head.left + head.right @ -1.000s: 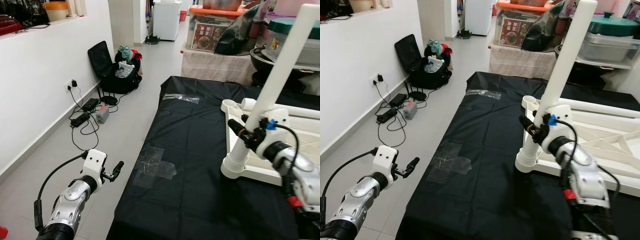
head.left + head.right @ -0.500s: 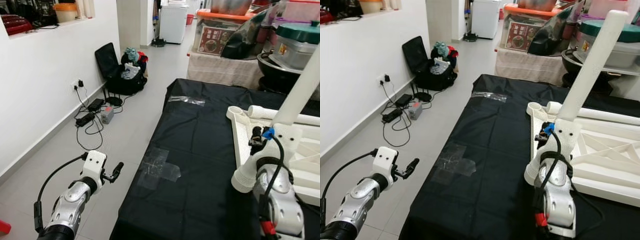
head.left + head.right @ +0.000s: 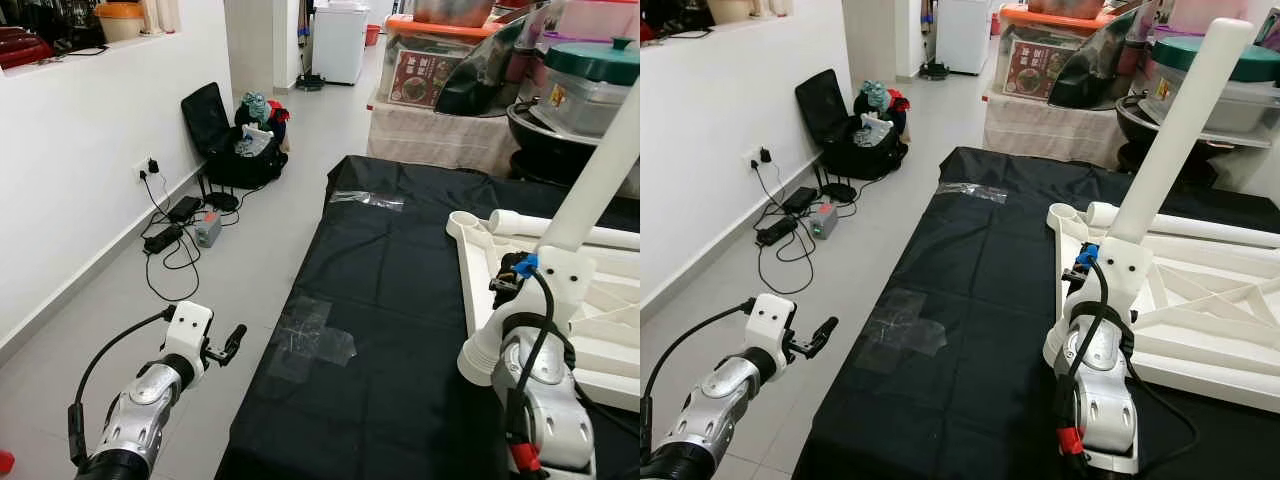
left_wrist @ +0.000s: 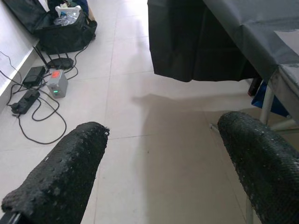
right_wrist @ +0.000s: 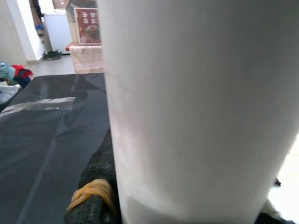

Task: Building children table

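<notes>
A white plastic table top [image 3: 1200,372] lies upside down on a black-covered surface. A long white leg [image 3: 1170,140] rises from its near left corner, leaning to the right. My right gripper [image 3: 503,283] is shut on this leg just above its base. In the right wrist view the white leg [image 5: 187,107] is pressed close against a black finger [image 5: 96,200] that carries an orange rubber band. A second white leg [image 3: 545,226] lies along the far side of the table top. My left gripper [image 3: 232,345] hangs open over the floor, left of the black surface; between its fingers [image 4: 60,172] there is nothing.
The black cloth [image 3: 400,300] has clear tape patches [image 3: 312,340] near its left edge. On the tiled floor by the white wall lie cables and a power strip [image 3: 175,225] and an open black bag [image 3: 235,150]. Pots and boxes [image 3: 575,80] crowd the back.
My right forearm has swung from the right side to below the leg, with the gripper staying on it. The camera has shifted a little. The left arm is as before.
</notes>
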Tool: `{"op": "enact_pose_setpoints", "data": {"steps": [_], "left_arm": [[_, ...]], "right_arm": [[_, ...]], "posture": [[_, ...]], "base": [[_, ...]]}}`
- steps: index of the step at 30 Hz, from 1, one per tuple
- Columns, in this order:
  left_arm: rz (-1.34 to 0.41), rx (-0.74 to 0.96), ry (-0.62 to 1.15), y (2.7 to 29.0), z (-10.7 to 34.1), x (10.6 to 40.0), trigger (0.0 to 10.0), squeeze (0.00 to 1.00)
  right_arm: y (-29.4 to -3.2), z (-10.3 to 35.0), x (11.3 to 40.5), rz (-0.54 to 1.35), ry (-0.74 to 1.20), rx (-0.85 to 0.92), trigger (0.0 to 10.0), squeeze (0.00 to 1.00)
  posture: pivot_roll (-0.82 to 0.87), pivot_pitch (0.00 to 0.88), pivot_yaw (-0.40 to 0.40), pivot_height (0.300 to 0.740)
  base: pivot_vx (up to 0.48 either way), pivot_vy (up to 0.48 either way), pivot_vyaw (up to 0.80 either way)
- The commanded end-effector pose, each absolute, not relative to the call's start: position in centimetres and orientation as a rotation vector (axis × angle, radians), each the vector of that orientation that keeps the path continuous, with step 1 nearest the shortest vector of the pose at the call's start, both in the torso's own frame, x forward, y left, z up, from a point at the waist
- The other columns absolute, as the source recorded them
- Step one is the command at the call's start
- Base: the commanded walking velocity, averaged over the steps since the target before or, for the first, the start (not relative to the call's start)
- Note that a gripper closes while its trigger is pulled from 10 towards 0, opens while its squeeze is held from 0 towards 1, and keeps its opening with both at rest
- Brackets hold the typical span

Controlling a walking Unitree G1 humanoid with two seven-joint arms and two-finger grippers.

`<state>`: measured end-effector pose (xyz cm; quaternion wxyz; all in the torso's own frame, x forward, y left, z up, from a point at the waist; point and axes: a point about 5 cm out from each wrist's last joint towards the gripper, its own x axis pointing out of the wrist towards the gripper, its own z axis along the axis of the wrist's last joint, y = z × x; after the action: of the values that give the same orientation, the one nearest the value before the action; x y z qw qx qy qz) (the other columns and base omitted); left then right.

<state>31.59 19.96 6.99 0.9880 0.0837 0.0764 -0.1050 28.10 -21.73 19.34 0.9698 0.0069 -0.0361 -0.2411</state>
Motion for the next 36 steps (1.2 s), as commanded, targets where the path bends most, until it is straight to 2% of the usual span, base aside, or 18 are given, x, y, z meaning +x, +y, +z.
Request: {"op": "enact_pose_setpoints", "data": {"steps": [1, 2, 3, 4, 9, 10, 11, 12, 21, 25, 27, 30, 34, 36], "left_arm": [[-0.219, 0.174, 0.173, 19.8, 6.4, 31.3, 10.0, 0.00], [-0.220, 0.174, 0.173, 19.7, 6.4, 31.3, 10.0, 0.00], [-0.220, 0.173, 0.174, 19.7, 6.4, 31.3, 10.0, 0.00], [-0.221, 0.174, 0.174, 19.8, 6.4, 31.4, 10.0, 0.00], [-0.223, 0.174, 0.177, 19.8, 6.4, 31.4, 10.0, 0.00], [-0.224, 0.175, 0.177, 19.8, 6.4, 31.4, 10.0, 0.00], [-0.224, 0.175, 0.177, 19.8, 6.4, 31.4, 10.0, 0.00], [-0.225, 0.174, 0.178, 19.8, 6.4, 31.4, 10.0, 0.00], [-0.229, 0.175, 0.178, 19.8, 6.4, 31.5, 10.0, 0.00], [-0.232, 0.176, 0.182, 19.8, 6.3, 31.4, 10.0, 0.00], [-0.232, 0.176, 0.182, 19.8, 6.3, 31.4, 10.0, 0.00], [-0.242, 0.175, 0.186, 19.5, 6.2, 31.5, 10.0, 0.00], [-0.242, 0.175, 0.186, 19.5, 6.2, 31.5, 10.0, 0.00], [-0.244, 0.175, 0.187, 19.5, 6.2, 31.5, 10.0, 0.00]], "right_arm": [[-22.0, 18.5, 27.9, -0.501, -0.023, 0.008, 10.0, 0.00], [-22.1, 18.7, 27.9, -0.510, -0.025, 0.008, 10.0, 0.00], [-22.4, 19.0, 27.8, -0.524, -0.044, 0.006, 10.0, 0.06], [-22.7, 19.4, 27.8, -0.532, -0.055, 0.003, 10.0, 1.00], [-23.5, 20.2, 27.7, -0.550, -0.069, -0.016, 10.0, 1.00], [-23.5, 20.3, 27.7, -0.547, -0.062, -0.030, 10.0, 0.73], [-23.5, 20.3, 27.7, -0.547, -0.062, -0.030, 10.0, 0.73], [-23.6, 20.4, 27.7, -0.542, -0.060, -0.037, 10.0, 0.00], [-23.5, 21.8, 28.2, -0.424, -0.098, -0.051, 10.0, 0.00], [-22.9, 23.5, 28.3, -0.268, -0.138, -0.093, 10.0, 0.00], [-22.9, 23.5, 28.3, -0.268, -0.138, -0.093, 10.0, 0.00], [-21.9, 23.8, 28.5, -0.028, -0.143, -0.089, 10.0, 0.00], [-21.9, 23.8, 28.5, -0.028, -0.143, -0.089, 10.0, 0.00], [-22.1, 23.5, 28.5, 0.038, -0.140, -0.111, 10.0, 0.00]], "posture": [[0.03, 0.000, -0.061, 0.740], [0.03, 0.000, -0.060, 0.740], [0.03, 0.000, -0.060, 0.740], [0.02, 0.000, -0.054, 0.740], [0.02, 0.000, -0.047, 0.740], [0.02, 0.000, -0.046, 0.740], [0.02, 0.000, -0.046, 0.740], [0.02, 0.000, -0.045, 0.740], [0.02, 0.000, -0.041, 0.740], [0.00, 0.000, -0.034, 0.740], [0.00, 0.000, -0.034, 0.740], [0.00, 0.000, -0.029, 0.740], [0.00, 0.000, -0.029, 0.740], [0.00, 0.000, -0.029, 0.740]], "base": [[0.000, 0.000, 0.00], [0.000, 0.000, 0.00], [0.000, 0.000, 0.00], [0.000, 0.000, 0.00], [0.000, 0.000, 0.00], [0.000, 0.000, 0.00], [0.000, 0.000, 0.00], [0.000, 0.000, 0.00], [0.000, 0.000, 0.00], [0.000, 0.000, 0.00], [0.000, 0.000, 0.00], [0.000, 0.000, 0.00], [0.000, 0.000, 0.00], [0.000, 0.000, 0.00]]}}
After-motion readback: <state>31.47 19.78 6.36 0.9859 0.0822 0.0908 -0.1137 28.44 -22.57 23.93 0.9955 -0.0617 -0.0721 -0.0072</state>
